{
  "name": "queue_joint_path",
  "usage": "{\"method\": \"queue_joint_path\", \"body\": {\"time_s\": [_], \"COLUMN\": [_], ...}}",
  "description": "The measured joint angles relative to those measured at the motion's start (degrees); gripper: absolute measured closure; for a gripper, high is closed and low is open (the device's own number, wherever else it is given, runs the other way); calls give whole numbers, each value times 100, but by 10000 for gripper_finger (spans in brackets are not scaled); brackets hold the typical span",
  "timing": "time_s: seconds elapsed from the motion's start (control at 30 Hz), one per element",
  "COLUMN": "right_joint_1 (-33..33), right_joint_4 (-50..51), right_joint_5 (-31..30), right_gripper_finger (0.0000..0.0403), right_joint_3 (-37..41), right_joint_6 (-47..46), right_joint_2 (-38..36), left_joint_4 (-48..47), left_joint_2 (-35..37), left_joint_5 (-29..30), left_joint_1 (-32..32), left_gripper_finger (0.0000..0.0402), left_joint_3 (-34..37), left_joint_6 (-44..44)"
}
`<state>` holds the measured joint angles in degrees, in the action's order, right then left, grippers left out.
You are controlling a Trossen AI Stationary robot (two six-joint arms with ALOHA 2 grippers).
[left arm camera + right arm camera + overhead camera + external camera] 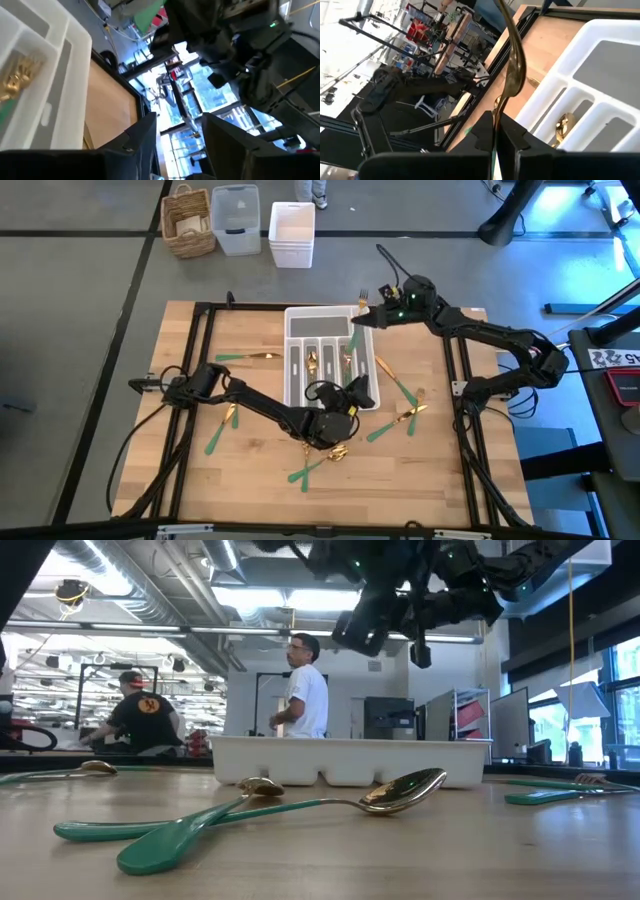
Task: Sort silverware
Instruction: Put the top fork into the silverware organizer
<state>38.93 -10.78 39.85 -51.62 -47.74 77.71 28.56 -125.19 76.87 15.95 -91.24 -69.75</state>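
- Right end effector [362, 319]: poised above the far end of the white cutlery tray [300, 317], clenched on a fork [512, 60]. The right wrist view shows the gold head projecting past the fingers and the green handle pinched between them.
- Left end effector [352, 394]: at the tray's near right corner, raised off the tabletop [250, 470]. Fingers [142, 137] are parted with nothing between them; released.
- Sorted so far: a few gold-headed pieces [312, 362] lie in the tray's narrow slots. Exact count cannot be confirmed.
- Outstanding on the tabletop: one piece [248, 357] left of the tray; two [218, 432] toward the left edge; a crossed pair [318, 465] near the front edge; several [403, 415] right of the tray.
- Low view confirms two spoons [300, 805] lying flat in front of the tray.
- Assessment: the task appears under half complete; the held fork awaits placement, and the loose pieces still outnumber those in the tray.
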Motion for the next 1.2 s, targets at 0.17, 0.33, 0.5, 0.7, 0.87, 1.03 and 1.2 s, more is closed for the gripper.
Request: {"method": "queue_joint_path", "body": {"time_s": [0.17, 0.33, 0.5, 0.7, 0.87, 1.03, 1.2], "right_joint_1": [456, 580, 396, -69, -564, -1027, -1597], "right_joint_4": [32, 382, 921, 1091, 1082, 956, 646], "right_joint_5": [433, 643, 605, 154, -552, -1237, -1837], "right_gripper_finger": [398, 394, 396, 393, 396, 394, 396], "right_joint_3": [-2, -2, -4, 297, 670, 826, 846], "right_joint_6": [-12, -31, 274, 338, 309, 119, -158], "right_joint_2": [0, -9, -3, 5, 7, 51, 500], "left_joint_4": [-170, -993, -3126, -6628, -8368, -8874, -9326], "left_joint_2": [391, 1140, 2217, 3614, 4429, 4817, 4888], "left_joint_5": [221, 301, -292, -1673, -2664, -3076, -3484], "left_joint_1": [106, 235, 273, 3, -392, -742, -1176], "left_gripper_finger": [249, 249, 249, 249, 249, 249, 249], "left_joint_3": [257, 589, 894, 1025, 1029, 1029, 1029], "left_joint_6": [565, 1066, 562, -419, -329, 385, 884]}}
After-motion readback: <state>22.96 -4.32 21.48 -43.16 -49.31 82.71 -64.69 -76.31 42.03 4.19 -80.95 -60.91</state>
